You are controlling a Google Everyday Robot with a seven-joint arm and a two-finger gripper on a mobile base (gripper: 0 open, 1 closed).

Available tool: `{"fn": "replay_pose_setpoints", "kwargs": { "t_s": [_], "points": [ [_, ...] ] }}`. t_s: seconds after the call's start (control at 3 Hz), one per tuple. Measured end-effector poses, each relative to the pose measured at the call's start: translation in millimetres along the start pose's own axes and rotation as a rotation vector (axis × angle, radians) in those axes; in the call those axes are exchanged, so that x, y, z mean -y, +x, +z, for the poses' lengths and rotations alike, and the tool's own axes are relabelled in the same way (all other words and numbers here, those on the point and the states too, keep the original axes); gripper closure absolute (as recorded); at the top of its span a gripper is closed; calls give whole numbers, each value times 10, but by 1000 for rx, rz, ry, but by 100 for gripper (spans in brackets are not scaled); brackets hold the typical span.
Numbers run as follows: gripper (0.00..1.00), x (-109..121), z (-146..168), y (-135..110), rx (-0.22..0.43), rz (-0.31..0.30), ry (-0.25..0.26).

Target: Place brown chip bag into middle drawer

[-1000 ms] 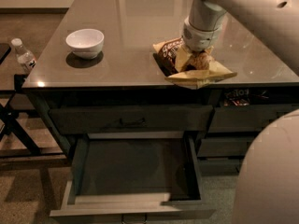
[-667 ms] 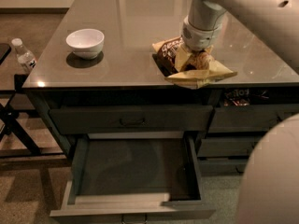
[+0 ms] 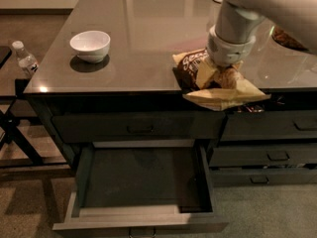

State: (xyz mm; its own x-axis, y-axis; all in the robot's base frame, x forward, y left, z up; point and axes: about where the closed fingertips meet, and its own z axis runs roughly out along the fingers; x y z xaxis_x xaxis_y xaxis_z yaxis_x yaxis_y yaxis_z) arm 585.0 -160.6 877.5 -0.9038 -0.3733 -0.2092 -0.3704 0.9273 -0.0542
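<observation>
The brown chip bag has a brown top with white script and a tan-yellow lower part. It is at the counter's front edge, and its lower part hangs out past the edge. My gripper comes down from the white arm and is shut on the bag's middle. The middle drawer is pulled open below and to the left of the bag. Its dark bottom is bare, and its front panel is nearest the camera.
A white bowl stands on the grey counter at the left. A water bottle stands on a low side table at far left. Closed drawers with bar handles are at the right, and a closed top drawer is above the open one.
The gripper has moved the bag toward the counter's front edge and a little right. The bag's lower part now hangs over the edge. The bowl and the drawer have not moved.
</observation>
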Motion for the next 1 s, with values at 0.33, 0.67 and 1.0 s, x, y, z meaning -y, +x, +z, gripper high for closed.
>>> {"fn": "replay_pose_setpoints", "kwargs": {
  "t_s": [0.33,0.67,1.0],
  "points": [
    [100,-73,54,399,-37,3,-36],
    [100,-73,55,400,-37,3,-36],
    [100,-154,115,551,-59,24,-35]
  ]
}}
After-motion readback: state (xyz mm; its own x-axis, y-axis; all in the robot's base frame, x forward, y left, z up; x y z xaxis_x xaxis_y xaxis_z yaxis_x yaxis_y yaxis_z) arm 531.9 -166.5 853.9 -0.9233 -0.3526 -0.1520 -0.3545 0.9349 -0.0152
